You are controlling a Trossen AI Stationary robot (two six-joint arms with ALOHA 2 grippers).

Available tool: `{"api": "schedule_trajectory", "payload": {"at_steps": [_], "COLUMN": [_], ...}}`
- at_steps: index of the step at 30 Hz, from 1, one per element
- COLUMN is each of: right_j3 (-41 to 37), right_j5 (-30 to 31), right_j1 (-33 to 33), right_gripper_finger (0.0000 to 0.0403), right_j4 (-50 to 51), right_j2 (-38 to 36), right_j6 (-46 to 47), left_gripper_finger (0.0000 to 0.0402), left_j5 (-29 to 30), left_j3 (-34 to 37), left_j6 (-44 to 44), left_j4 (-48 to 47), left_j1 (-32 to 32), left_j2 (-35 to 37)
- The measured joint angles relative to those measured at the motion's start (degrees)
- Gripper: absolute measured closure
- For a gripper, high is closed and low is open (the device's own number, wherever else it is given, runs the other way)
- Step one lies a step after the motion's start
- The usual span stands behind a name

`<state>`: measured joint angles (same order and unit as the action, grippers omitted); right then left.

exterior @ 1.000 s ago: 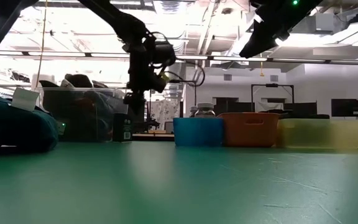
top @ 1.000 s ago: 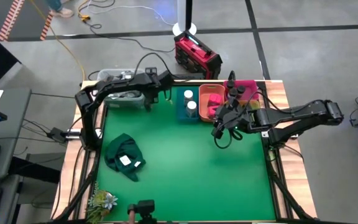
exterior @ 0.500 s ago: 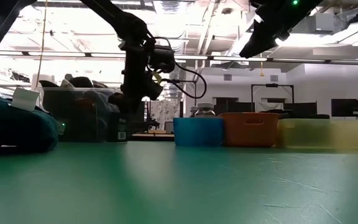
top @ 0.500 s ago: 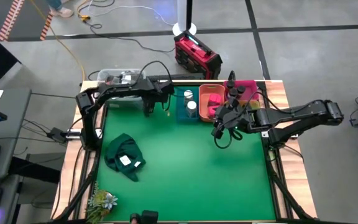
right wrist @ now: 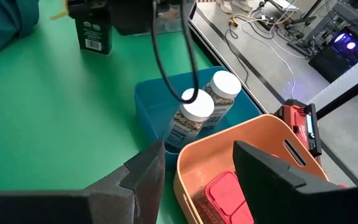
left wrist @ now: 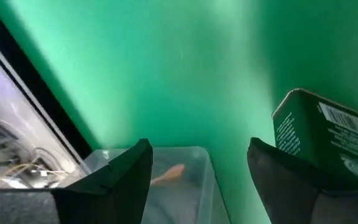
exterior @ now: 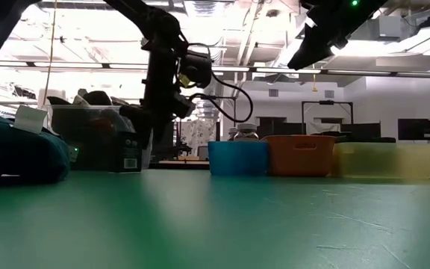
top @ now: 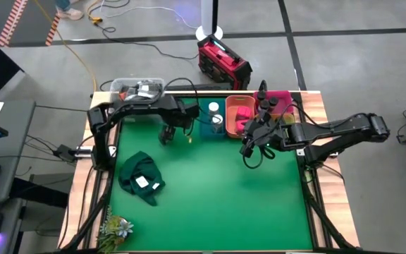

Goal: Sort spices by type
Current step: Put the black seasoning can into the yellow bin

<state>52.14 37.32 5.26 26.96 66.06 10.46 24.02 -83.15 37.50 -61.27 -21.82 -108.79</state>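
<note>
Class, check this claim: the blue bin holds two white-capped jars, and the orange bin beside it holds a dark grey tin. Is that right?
Not quite. The blue bin does hold two white-capped jars, but the orange bin holds a red-pink box, not a tin; the right wrist view shows it.

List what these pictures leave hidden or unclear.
- Dark tin: low view, label print too small to read.
- Left claw: high view, the arm covers its grip; left wrist view shows the tin beside one finger, contact unclear.
- Pink bin: high view, right arm covers its contents.

Bright green table mat (top: 210,190). Blue plastic bin (right wrist: 160,102), two white-capped jars (right wrist: 199,112). Orange plastic bin (right wrist: 253,146), red-pink box (right wrist: 224,194); dark barcoded tin (right wrist: 92,28).
</note>
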Motion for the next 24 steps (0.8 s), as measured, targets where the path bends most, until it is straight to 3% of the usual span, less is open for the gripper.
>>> {"api": "schedule_trajectory", "payload": {"at_steps": [5,12,17,22,24], "right_j3": [0.0,0.0,0.0,0.0,0.0], "right_j5": [0.0,-0.02,0.0,0.0,-0.01], "right_j1": [0.0,0.0,0.0,0.18,0.46], "right_gripper_finger": [0.0184,0.0184,0.0184,0.0184,0.0184], "right_j4": [0.06,1.31,1.29,1.31,1.31], "right_j2": [0.0,0.0,0.0,0.0,0.0], "right_j6": [0.01,0.2,0.27,0.65,0.63], "left_gripper_finger": [0.0152,0.0152,0.0152,0.0152,0.0152], "left_j5": [9.56,8.73,2.58,-9.93,-12.37], "left_j3": [0.0,0.0,0.02,0.48,2.44], "left_j6": [-4.52,-18.7,-27.8,-37.59,-41.04], "left_j4": [1.38,-2.77,-1.06,-1.96,-2.29], "left_j1": [2.98,7.23,8.09,7.74,7.41], "left_j2": [0.0,1.29,7.54,15.4,18.0]}}
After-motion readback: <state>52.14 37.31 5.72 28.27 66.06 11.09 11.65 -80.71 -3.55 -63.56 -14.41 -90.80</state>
